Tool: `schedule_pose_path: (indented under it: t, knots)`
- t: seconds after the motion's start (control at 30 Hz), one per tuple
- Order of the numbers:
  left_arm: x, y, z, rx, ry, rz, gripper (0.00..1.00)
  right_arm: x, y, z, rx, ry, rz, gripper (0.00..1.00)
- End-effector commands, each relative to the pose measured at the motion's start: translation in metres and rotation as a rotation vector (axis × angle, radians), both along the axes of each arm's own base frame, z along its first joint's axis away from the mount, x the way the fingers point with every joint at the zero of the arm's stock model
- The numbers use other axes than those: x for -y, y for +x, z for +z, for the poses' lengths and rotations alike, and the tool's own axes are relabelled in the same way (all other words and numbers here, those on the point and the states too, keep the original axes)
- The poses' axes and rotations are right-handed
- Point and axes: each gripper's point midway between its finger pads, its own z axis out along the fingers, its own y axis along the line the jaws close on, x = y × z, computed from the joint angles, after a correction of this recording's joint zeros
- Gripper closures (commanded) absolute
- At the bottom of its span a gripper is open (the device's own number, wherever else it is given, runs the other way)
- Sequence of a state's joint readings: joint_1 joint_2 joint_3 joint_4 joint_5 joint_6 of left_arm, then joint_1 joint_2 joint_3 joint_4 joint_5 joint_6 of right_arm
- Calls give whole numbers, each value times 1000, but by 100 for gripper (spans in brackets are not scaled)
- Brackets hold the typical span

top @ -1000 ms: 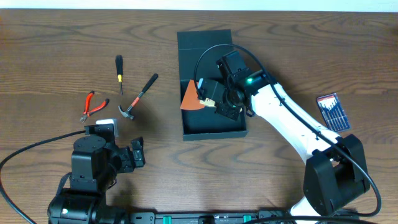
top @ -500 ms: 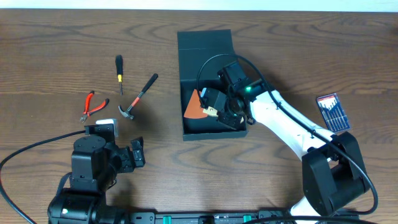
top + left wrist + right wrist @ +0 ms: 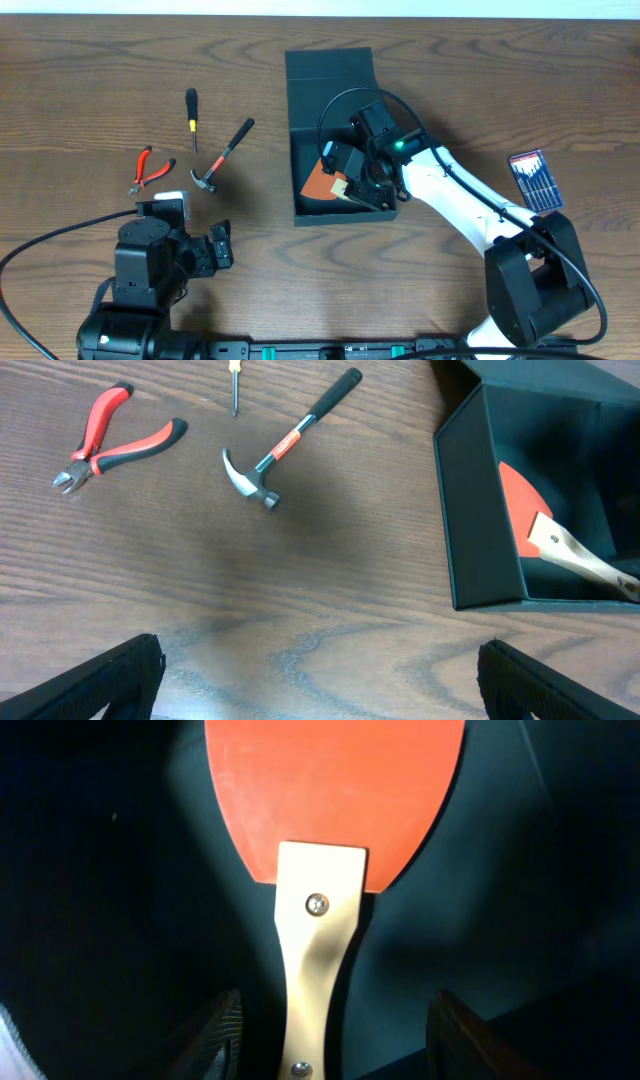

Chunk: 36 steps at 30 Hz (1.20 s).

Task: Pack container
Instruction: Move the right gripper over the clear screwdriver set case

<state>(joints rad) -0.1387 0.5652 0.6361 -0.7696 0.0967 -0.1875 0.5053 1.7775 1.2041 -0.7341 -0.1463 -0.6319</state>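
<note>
Pliers (image 3: 150, 168) with red grips lie farthest left, ahead and to the left of the left gripper (image 3: 320, 665). Screwdriver (image 3: 191, 118) sits farther ahead, hammer (image 3: 222, 155) just right of it, head toward the gripper. Left gripper hangs high over bare table, fingers spread wide, nothing between them.

Container (image 3: 340, 214) lies ahead and right of the left gripper, and directly under the right gripper (image 3: 335, 1020). Inside rests an orange paddle (image 3: 335, 800), its pale wooden handle (image 3: 318, 970) running back between the right gripper's fingers (image 3: 225, 1020). Those fingers stand apart, a gap showing on each side of the handle; not pinching it. Beyond the right arm, well apart from its gripper, a small case of bits (image 3: 530, 180) sits on the table.

Risks, as I judge them:
- Gripper is deep inside the walls. Lifting out crooked could catch the near wall and drag the container.
- A finger brushing the handle could tilt the paddle against the wall, leaving less room for other tools.

Container's look: dark teal-grey, matte, stiff straight walls, flap lid lying open and flat on the far side. Interior is dim, nearly black in the right wrist view.
</note>
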Motion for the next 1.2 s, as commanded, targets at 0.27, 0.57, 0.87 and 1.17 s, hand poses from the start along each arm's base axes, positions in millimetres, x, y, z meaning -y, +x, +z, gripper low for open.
schedule_pose_path:
  t: [0.27,0.57,0.87,1.17]
  knots:
    - [-3,3,8,19,9,22,1,-5,80,112,255,135,-252,18]
    - [-4,3,8,20,12,25,1,180,94,212,241,32,-832,1]
    - [-4,5,10,34,10,25,1,325,33,179,-4,-16,-1216,1]
    - [-4,9,14,57,9,28,1,363,37,104,-123,-52,-1168,1]
